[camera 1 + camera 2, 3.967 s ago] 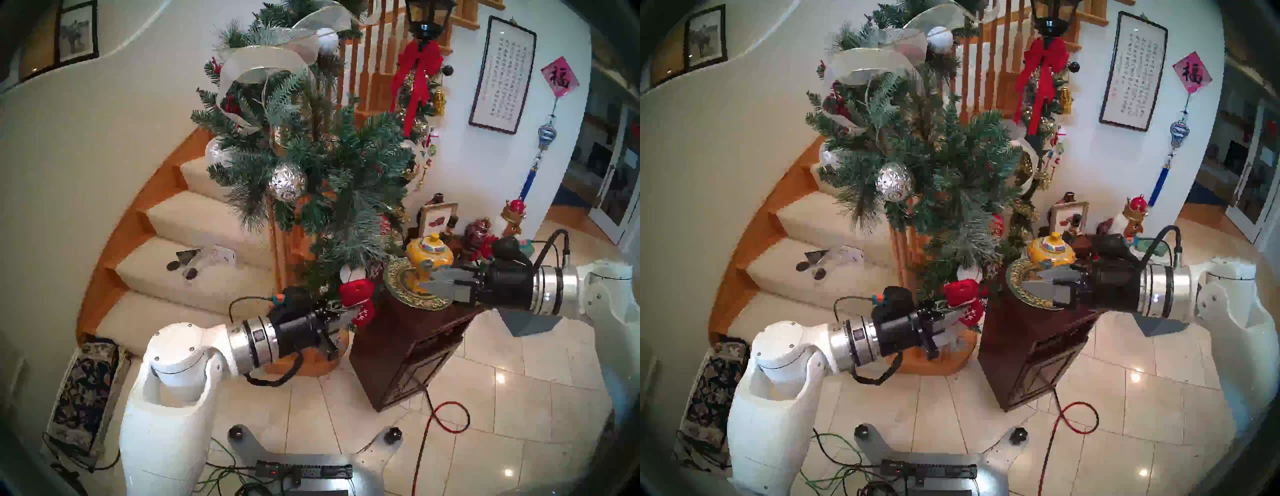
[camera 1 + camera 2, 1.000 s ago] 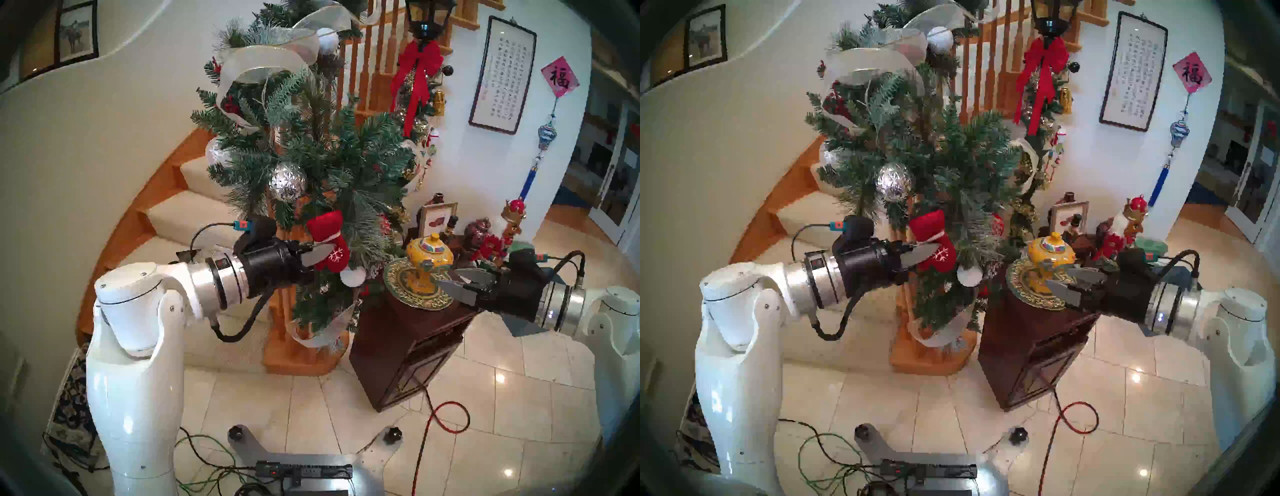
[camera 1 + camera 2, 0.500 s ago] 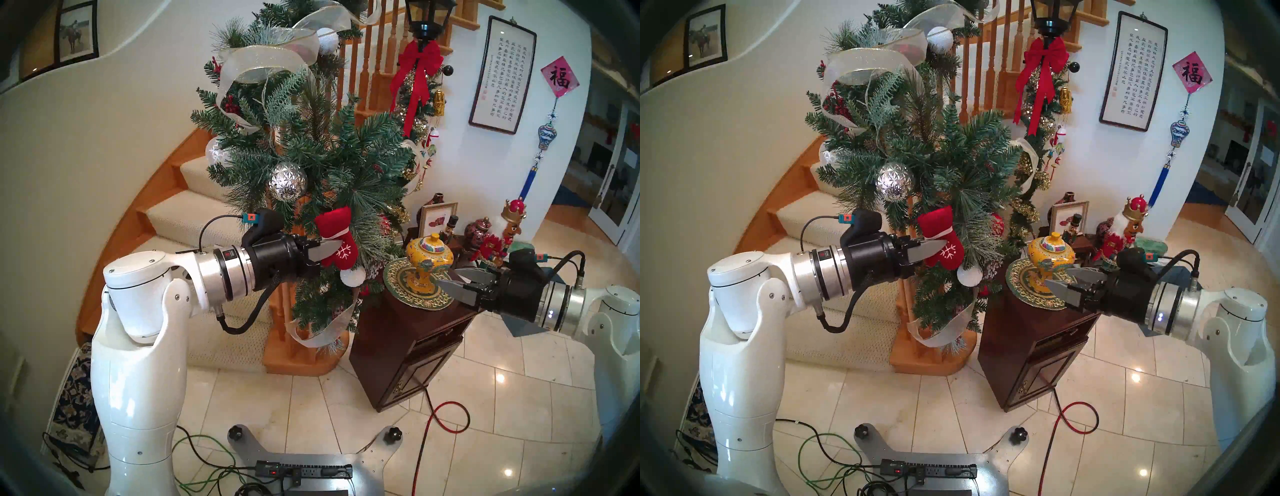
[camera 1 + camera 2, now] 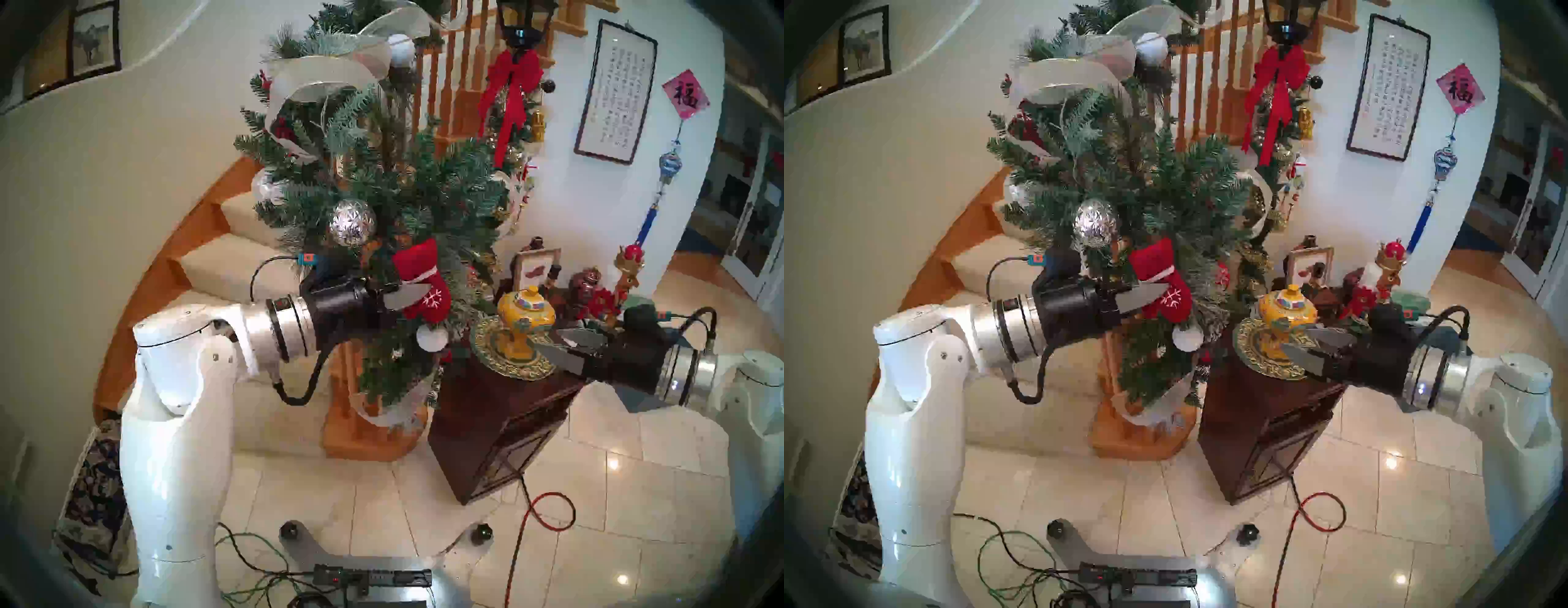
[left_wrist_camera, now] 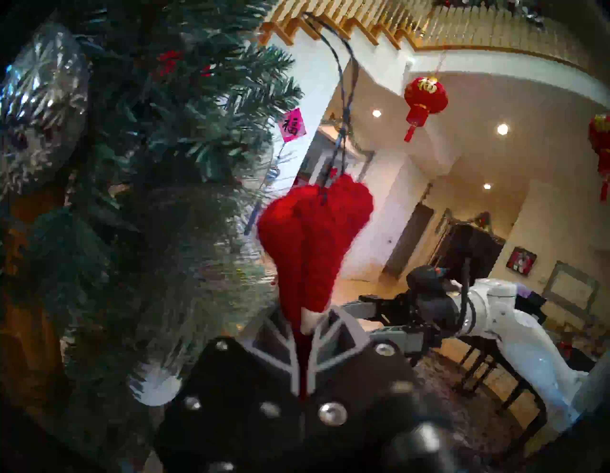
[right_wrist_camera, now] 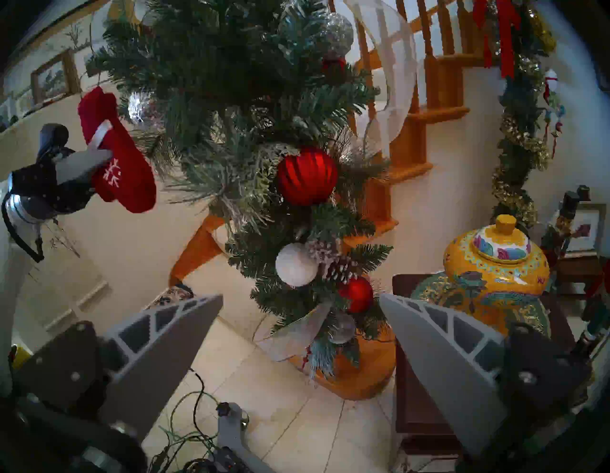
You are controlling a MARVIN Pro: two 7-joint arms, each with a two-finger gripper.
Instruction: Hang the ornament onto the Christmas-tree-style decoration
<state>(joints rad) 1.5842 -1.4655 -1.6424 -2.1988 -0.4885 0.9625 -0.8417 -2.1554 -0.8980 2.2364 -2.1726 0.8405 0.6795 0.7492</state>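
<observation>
The ornament (image 4: 424,280) is a small red plush mitten with a white band and a white snowflake. My left gripper (image 4: 418,293) is shut on it near the band, holding it against the lower front of the Christmas-tree-style decoration (image 4: 382,182), a bushy green garland on the stair post. In the left wrist view the ornament (image 5: 313,237) stands up between the fingers (image 5: 333,333), its dark hanging loop (image 5: 345,99) free in the air beside the needles (image 5: 185,138). My right gripper (image 4: 551,344) is open and empty by the yellow jar. The right wrist view shows the ornament (image 6: 122,165) at far left.
A dark wooden cabinet (image 4: 500,424) to the right of the post carries a yellow jar (image 4: 525,316) on a gold mat, plus nutcracker figures (image 4: 628,271). A silver faceted ball (image 4: 352,223) and a white ball (image 4: 432,339) hang close to the mitten. Cables (image 4: 539,509) cross the tile floor.
My left arm has carried the mitten up and to the right, deeper into the garland's needles, just right of the silver ball. The right arm has stayed put.
</observation>
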